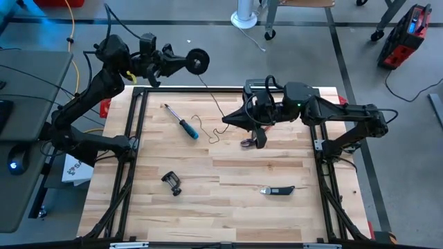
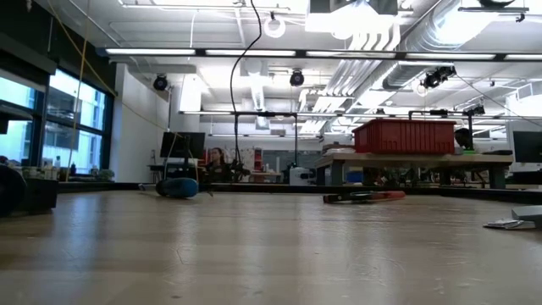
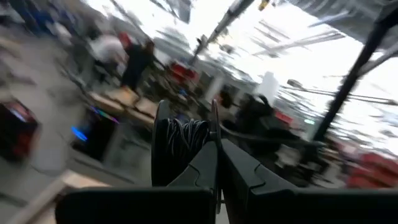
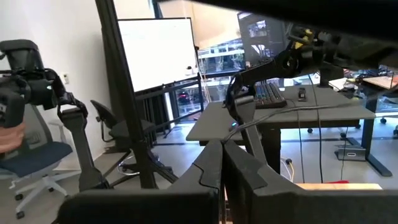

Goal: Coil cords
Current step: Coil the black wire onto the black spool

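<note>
My left gripper point(image 1: 185, 62) is raised beyond the table's far left edge, pointing right, shut on the small round black reel point(image 1: 199, 61). Dark windings show on the reel point(image 3: 180, 146) in the left wrist view. The hair-thin dark cord point(image 1: 212, 98) runs from the reel down to my right gripper point(image 1: 225, 119). That gripper points left above the table's middle and is shut on the cord. Past it the cord drops to slack loops point(image 1: 206, 135) lying on the wood. In the low view the cord point(image 2: 235, 102) hangs down from the top. My left gripper pinches one flat disc of the reel point(image 3: 214, 127) at its rim between its two fingers, coming about level from the left. The reel stands on edge, lifted clear of the table. My right gripper pinches the cord point(image 1: 222, 115) at its fingertips, level from the table's right. The cord is slack below it.
A blue-handled screwdriver point(image 1: 183, 123) lies left of the loops. Red pliers point(image 1: 246, 143) lie under the right arm. A black clamp point(image 1: 172, 182) and a black-and-silver tool point(image 1: 278, 189) lie nearer the front edge. A black frame point(image 1: 135, 131) borders the table.
</note>
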